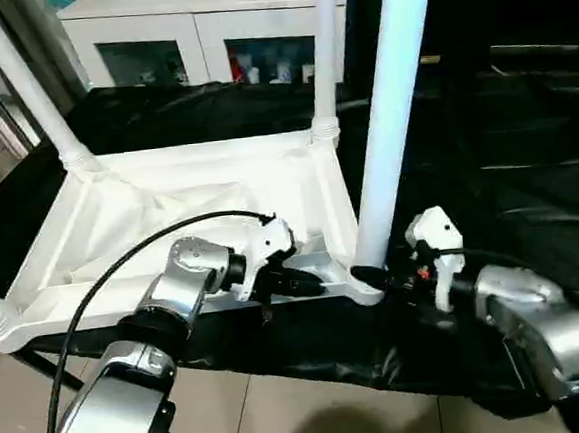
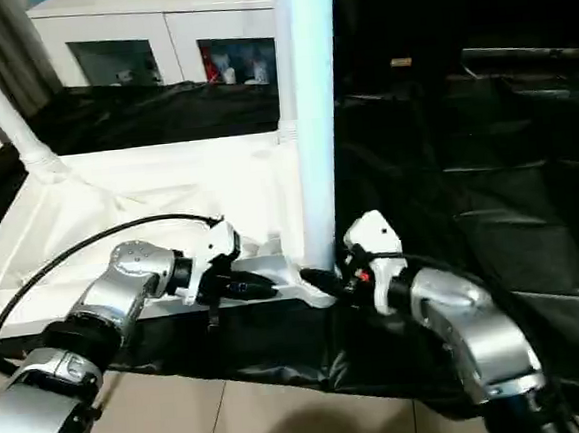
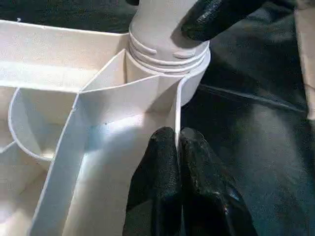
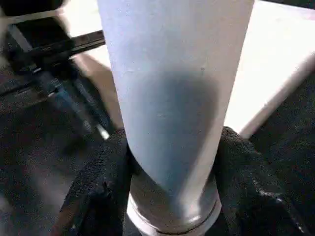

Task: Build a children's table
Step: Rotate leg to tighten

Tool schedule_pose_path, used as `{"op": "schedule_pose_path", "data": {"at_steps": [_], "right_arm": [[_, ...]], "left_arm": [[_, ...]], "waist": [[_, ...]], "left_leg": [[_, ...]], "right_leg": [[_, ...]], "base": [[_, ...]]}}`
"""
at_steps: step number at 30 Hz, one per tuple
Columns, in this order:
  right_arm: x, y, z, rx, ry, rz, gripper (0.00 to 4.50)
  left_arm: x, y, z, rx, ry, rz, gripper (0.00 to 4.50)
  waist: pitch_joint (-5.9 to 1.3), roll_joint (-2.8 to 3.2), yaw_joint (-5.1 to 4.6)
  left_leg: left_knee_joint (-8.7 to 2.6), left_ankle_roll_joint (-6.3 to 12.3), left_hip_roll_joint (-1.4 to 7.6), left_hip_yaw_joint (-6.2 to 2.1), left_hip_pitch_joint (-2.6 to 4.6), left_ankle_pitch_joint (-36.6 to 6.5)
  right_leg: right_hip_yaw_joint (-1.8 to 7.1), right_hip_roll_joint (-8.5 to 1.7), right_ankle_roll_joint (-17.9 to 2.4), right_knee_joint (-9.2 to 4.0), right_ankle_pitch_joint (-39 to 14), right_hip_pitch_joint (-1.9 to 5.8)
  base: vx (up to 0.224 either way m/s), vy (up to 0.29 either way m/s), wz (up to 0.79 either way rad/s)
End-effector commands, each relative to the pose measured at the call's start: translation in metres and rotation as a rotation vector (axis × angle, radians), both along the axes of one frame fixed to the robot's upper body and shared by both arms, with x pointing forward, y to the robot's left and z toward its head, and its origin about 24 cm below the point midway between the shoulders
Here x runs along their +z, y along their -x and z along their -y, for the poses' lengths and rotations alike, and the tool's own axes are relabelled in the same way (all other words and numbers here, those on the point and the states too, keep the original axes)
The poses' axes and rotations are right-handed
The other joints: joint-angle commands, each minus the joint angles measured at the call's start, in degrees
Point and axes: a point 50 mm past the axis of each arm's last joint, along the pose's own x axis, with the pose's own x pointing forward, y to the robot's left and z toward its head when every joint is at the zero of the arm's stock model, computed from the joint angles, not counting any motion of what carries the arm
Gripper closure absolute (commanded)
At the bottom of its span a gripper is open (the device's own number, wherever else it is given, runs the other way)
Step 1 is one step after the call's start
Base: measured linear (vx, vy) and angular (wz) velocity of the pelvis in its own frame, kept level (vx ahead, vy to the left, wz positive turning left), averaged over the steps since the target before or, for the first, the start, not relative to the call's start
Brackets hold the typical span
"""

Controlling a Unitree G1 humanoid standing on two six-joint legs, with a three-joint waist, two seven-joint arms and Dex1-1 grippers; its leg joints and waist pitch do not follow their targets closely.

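White plastic tabletop [image 1: 198, 199] lies upside down on a black sheet [image 1: 527, 178], ribbed underside facing up, so its corner sockets are open to receive the legs. Two far legs [image 1: 325, 53] already stand upright in their sockets. A third leg [image 1: 387, 118] rises from the near corner on the robot's right. The right gripper [image 4: 170, 191] clasps the base of this leg, one black finger on each side just above the threaded collar, probably to seat or twist it into the socket. The left gripper [image 3: 179, 182] pinches the tabletop's thin outer rim just beside that same corner, fingers pressed together over the wall, apparently to steady the top against the twisting. A white glass-door cabinet [image 1: 205, 33] stands behind.
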Motion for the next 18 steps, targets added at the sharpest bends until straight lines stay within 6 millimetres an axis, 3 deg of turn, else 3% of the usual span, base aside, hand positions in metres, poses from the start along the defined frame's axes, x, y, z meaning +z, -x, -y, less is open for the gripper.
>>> {"op": "schedule_pose_path", "data": {"at_steps": [1, 2, 3, 4, 5, 7, 9, 10, 17, 18], "right_arm": [[-0.02, -0.01, 0.013, -0.331, -0.021, -0.049, 2.5], [-0.022, -0.011, 0.011, -0.377, -0.037, -0.058, 2.5], [-0.023, -0.012, 0.01, -0.402, -0.045, -0.064, 2.5], [-0.025, -0.014, 0.007, -0.461, -0.046, -0.062, 2.5], [-0.025, -0.014, 0.007, -0.461, -0.046, -0.062, 2.5], [-0.031, -0.02, -0.003, -0.634, -0.036, -0.061, 2.5], [-0.031, -0.022, -0.011, -0.652, -0.042, -0.059, 2.5], [-0.027, -0.025, -0.02, -0.665, -0.036, -0.027, 2.5], [-0.021, -0.027, -0.03, -0.616, 0.013, 0.034, 2.5], [-0.019, -0.027, -0.03, -0.609, -0.011, 0.038, 2.5]], "left_arm": [[-0.002, -0.011, 0.013, 0.154, -0.024, 0.045, 4.5], [-0.001, -0.013, 0.017, 0.177, -0.026, 0.056, 4.5], [-0.001, -0.014, 0.019, 0.19, -0.027, 0.062, 4.5], [0.0, -0.016, 0.026, 0.221, -0.026, 0.075, 4.5], [0.0, -0.016, 0.026, 0.221, -0.026, 0.075, 4.5], [0.004, -0.021, 0.048, 0.313, 0.001, 0.11, 4.5], [0.006, -0.022, 0.055, 0.324, 0.002, 0.126, 4.5], [0.007, -0.021, 0.061, 0.325, 0.008, 0.14, 4.5], [0.006, -0.023, 0.057, 0.307, -0.03, 0.172, 4.5], [0.007, -0.023, 0.056, 0.298, -0.031, 0.182, 4.5]], "waist": [[-3.25, 0.05, -0.43], [-3.26, -0.52, -0.65], [-3.36, -0.61, -0.78], [-3.33, -0.65, -0.9], [-3.35, -0.67, -0.95], [-3.27, -0.47, -1.45], [-3.44, -0.52, -1.5], [-3.33, -0.21, -1.5], [-3.43, -0.31, -1.57], [-3.38, -0.61, -1.58]], "left_leg": [[-4.03, 2.54, 1.46, -0.3, 0.1, -11.1], [-4.04, 2.17, 1.29, -0.3, 0.09, -11.4], [-4.1, 1.68, 1.33, -0.45, -0.02, -11.3], [-4.18, 1.62, 1.28, -0.36, 0.18, -11.3], [-4.16, 1.56, 1.26, -0.46, 0.2, -11.3], [-4.18, 1.82, 1.15, -0.44, -0.1, -11.5], [-4.09, 1.5, 0.94, -0.46, 0.13, -11.8], [-4.21, 1.84, 0.98, -0.57, -0.06, -11.3], [-4.15, 3.34, 1.05, -0.48, -0.11, -11.3], [-4.18, 3.45, 1.04, -0.45, -0.11, -11.6]], "right_leg": [[2.34, -3.06, -10.8, -4.39, -19.1, 2.91], [2.24, -2.97, -10.0, -4.76, -20.0, 3.01], [2.22, -2.93, -9.9, -4.46, -19.8, 3.28], [2.27, -2.86, -9.6, -4.73, -19.9, 3.05], [2.24, -2.89, -9.6, -4.66, -19.7, 3.16], [2.22, -2.81, -9.5, -4.71, -19.1, 3.17], [2.13, -2.89, -9.0, -4.91, -20.6, 3.21], [2.17, -2.9, -8.8, -4.95, -20.5, 3.28], [2.22, -2.88, -9.5, -4.74, -17.8, 3.39], [2.21, -2.87, -9.4, -4.86, -18.4, 3.38]], "base": [[0.0, 0.0, 0.0], [0.0, 0.0, 0.0], [0.0, 0.0, 0.0], [0.0, 0.0, 0.0], [0.0, 0.0, 0.0], [0.0, 0.0, 0.0], [0.0, 0.0, 0.0], [0.0, 0.0, 0.0], [0.0, 0.0, 0.0], [0.0, 0.0, 0.0]]}}
